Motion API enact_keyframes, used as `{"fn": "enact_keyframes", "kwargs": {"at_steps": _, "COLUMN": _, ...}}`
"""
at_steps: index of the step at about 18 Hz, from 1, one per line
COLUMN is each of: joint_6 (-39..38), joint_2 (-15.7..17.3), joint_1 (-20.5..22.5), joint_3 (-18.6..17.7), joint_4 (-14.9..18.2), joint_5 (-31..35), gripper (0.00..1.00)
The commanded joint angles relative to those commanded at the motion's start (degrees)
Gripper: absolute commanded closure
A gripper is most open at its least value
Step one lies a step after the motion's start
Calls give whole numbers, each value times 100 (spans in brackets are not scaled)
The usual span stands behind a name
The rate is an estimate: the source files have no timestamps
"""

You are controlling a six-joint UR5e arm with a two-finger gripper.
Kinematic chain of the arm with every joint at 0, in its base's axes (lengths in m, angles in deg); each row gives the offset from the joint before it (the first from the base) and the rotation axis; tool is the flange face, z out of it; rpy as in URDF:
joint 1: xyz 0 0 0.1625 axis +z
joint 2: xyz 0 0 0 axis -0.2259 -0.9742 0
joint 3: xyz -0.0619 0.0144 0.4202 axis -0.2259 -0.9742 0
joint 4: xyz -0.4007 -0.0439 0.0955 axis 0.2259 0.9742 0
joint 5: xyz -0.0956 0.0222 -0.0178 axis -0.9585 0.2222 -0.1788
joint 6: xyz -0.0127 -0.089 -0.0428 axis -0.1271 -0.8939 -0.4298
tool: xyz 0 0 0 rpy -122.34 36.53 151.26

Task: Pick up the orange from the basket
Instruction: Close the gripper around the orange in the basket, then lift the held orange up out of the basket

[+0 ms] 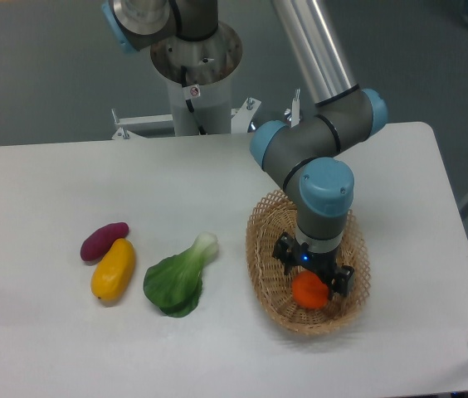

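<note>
Orange (309, 293) sits low in the basket (260, 240), toward the near right part of the bowl, and our gripper (311, 282) stands directly over it, pointing straight down from the wrist. We see dark finger parts on both sides of the fruit, one at its upper left and one at its right, so the fruit lies between them and not off to one side. The fingers are open and not yet pressing on the skin but merely flank it; the top of the orange is covered by the tool body.

We judge that the coming move turns on that vertical alignment: the fruit is under the tool, so the only direction that matters is straight down, to close on the orange. The orange is round, so it has no long axis to line up with.

On the white table (51, 182), well apart to the left, lie a yellow fruit (113, 269), a purple sweet potato (104, 240) touching it, and a bok choy (177, 279).
</note>
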Motion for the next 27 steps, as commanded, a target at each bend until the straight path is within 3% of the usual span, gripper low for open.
{"fn": "enact_keyframes", "kwargs": {"at_steps": 9, "joint_6": 9, "joint_2": -62, "joint_1": 0, "joint_3": -18, "joint_4": -220, "joint_5": 9, "gripper": 0}}
{"fn": "enact_keyframes", "kwargs": {"at_steps": 20, "joint_6": 44, "joint_2": -35, "joint_1": 9, "joint_3": -26, "joint_4": -211, "joint_5": 9, "gripper": 23}}
{"fn": "enact_keyframes", "kwargs": {"at_steps": 22, "joint_6": 35, "joint_2": -18, "joint_1": 9, "joint_3": -26, "joint_4": -203, "joint_5": 9, "gripper": 33}}
{"fn": "enact_keyframes", "kwargs": {"at_steps": 27, "joint_6": 70, "joint_2": 44, "joint_1": 17, "joint_3": 9, "joint_4": -202, "joint_5": 0, "gripper": 33}}
